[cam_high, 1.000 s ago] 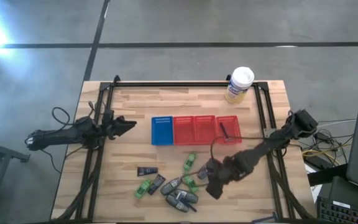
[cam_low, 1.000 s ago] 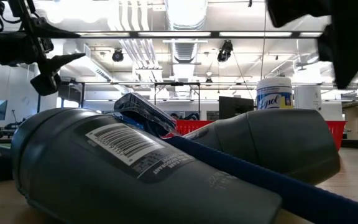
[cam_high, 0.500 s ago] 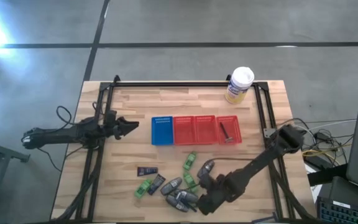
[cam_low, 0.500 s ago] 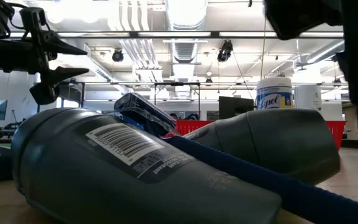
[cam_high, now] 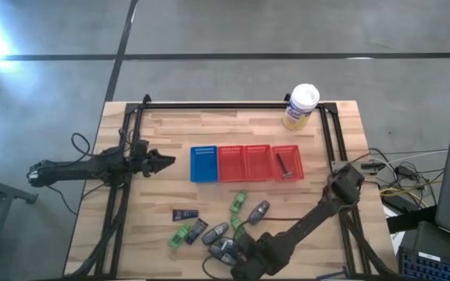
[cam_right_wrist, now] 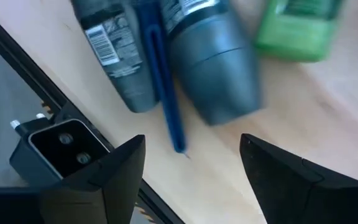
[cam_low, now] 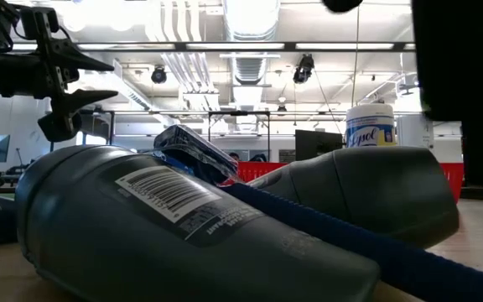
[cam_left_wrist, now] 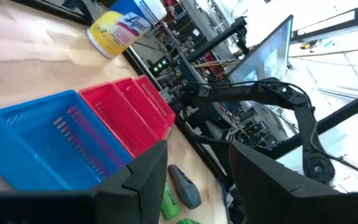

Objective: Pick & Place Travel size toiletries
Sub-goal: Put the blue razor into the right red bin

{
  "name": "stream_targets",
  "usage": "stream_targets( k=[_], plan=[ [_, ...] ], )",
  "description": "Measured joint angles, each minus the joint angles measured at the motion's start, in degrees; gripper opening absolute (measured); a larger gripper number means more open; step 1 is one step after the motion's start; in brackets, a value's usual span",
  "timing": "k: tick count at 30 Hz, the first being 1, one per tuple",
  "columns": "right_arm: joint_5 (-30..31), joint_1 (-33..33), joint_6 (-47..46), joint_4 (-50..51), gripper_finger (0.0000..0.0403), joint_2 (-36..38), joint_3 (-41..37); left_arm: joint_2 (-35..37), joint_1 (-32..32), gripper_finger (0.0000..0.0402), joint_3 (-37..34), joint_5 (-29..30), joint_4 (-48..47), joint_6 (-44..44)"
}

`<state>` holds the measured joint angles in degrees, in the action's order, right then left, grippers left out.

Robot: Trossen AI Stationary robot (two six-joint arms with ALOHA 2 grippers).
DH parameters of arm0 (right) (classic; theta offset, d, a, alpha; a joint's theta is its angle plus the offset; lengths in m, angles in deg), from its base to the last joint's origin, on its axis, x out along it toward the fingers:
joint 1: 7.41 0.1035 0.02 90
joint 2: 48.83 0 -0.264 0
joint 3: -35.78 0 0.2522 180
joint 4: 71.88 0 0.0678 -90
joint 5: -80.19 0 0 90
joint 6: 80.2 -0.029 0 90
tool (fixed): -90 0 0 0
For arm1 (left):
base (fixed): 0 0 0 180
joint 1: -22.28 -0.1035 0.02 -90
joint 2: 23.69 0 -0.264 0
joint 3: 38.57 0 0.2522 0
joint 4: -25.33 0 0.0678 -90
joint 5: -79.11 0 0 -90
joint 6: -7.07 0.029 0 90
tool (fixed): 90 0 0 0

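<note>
Fingers (cam_right_wrist: 98,180) of right gripper (cam_right_wrist: 191,180) spread wide, nothing between them, poised over blue razor (cam_right_wrist: 163,93) lying between two grey containers (cam_right_wrist: 213,68) at front edge of table (cam_high: 162,129); stance judged as set-up for a grasp on the razor handle. Toiletries heaped together in front of the tray row: green packets (cam_high: 238,202), grey containers, two small dark tubes (cam_high: 184,214), all loose on the wood. One dark stick (cam_high: 283,165) already lying in the red tray (cam_high: 287,152) farthest from the blue tray (cam_high: 204,164). Left gripper (cam_left_wrist: 197,180) parked just beside the blue tray, fingers apart, empty, judged idle. Compared with half a second earlier: right gripper shifted from beside the pile to over its front edge, arm stretched lower across the table; left arm unchanged.
</note>
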<state>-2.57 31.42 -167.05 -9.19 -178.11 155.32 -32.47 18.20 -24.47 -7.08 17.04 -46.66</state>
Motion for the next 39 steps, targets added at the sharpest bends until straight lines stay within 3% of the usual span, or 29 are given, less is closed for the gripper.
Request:
stream_targets(
  k=[5,13,22,32,39],
  plan=[
    [-0.9,0.0,-0.2,3.0,0.0232,-6.2,8.4,0.0,0.0,0.0179,0.0,-0.3,0.0,-0.7],
    [0.5,-0.4,0.7,15.9,0.0206,-14.1,19.9,0.0,0.0,0.0179,0.0,-0.3,0.0,-0.4],
    [1.2,-0.6,5.8,15.6,0.0156,-17.0,23.5,-0.3,0.0,0.0179,0.0,-0.3,0.0,-0.3],
    [2.0,-0.7,10.1,15.8,0.0028,-17.0,23.2,-0.4,0.0,0.0179,0.0,-0.4,0.0,-0.3],
    [1.9,-0.8,8.9,17.1,0.0027,-14.8,22.8,-0.4,0.0,0.0179,0.0,-0.4,0.0,-0.3]
  ],
)
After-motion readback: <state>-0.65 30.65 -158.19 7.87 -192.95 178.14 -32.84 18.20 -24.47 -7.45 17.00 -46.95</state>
